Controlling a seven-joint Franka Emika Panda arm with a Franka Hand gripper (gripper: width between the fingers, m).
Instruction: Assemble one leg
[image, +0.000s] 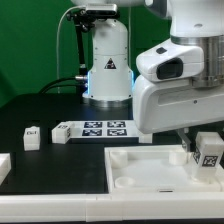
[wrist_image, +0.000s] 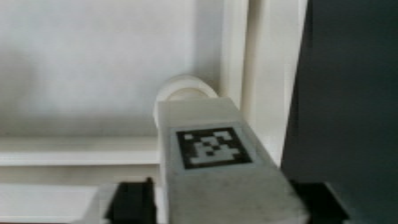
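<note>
My gripper (image: 207, 160) is closing on a leg (image: 209, 150), a small white post with a black-and-white tag, at the corner of the large white tray-like panel (image: 135, 165) at the exterior view's right. In the wrist view the leg (wrist_image: 217, 150) fills the space between my black fingers (wrist_image: 130, 203), its far end at a round corner socket (wrist_image: 187, 88) of the panel (wrist_image: 89, 70). Whether the leg touches the socket cannot be told. Another leg (image: 32, 137) stands on the table at the exterior view's left.
The marker board (image: 92, 129) lies behind the panel. A white part (image: 3, 168) sits at the left edge of the exterior view. The arm's white base (image: 107, 60) stands at the back.
</note>
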